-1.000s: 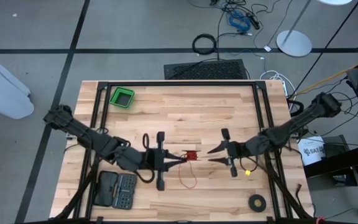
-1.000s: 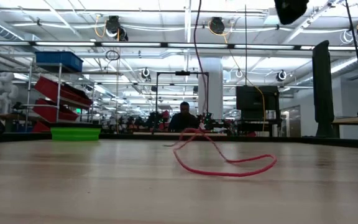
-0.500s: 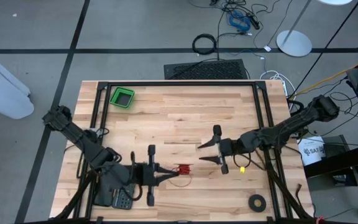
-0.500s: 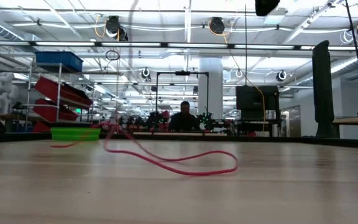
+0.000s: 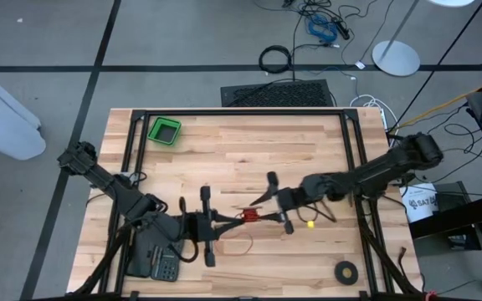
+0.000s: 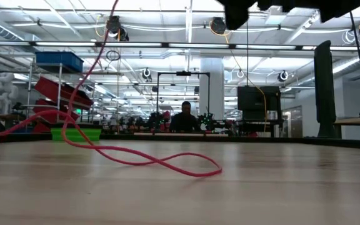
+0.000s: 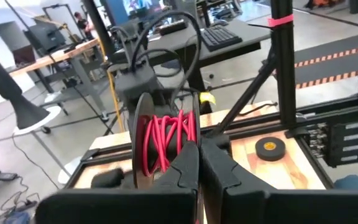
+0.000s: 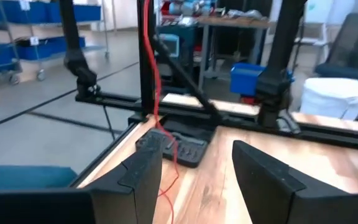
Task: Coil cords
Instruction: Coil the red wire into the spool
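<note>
High view shows both arms meeting near the middle of the wooden table (image 5: pixel 249 159). The left gripper (image 5: pixel 231 221) has its jaws pressed together on the cord (image 5: pixel 249 218), which looks red here. It holds a small bunch of red loops up off the wood. The left wrist view shows those loops (image 7: pixel 166 140) wound side by side just past the closed fingers (image 7: pixel 185 171), though some cross loosely.

The right gripper (image 5: pixel 268 203) is just beside the bundle, on its other side. Its jaws stand wide apart with nothing between them. In the right wrist view the fingers (image 8: pixel 143 171) are spread, and the cord (image 8: pixel 146 56) hangs straight down in front of them. I think the jaws are open like that so they can catch the loose part and wind it on.

Part of the cord is not wound yet. In the low view it (image 6: pixel 161 164) rises steeply to the grippers above and also lies in a wavy loop on the table. That slack is what is left to coil, so the job looks partly done.

Away from the work are a green bin (image 5: pixel 164 130) near the far left corner, a dark tool case (image 5: pixel 159 261) at the near left, a small yellow thing (image 5: pixel 310 224) by the right arm, and a black tape ring (image 5: pixel 346 271) at the near right.
</note>
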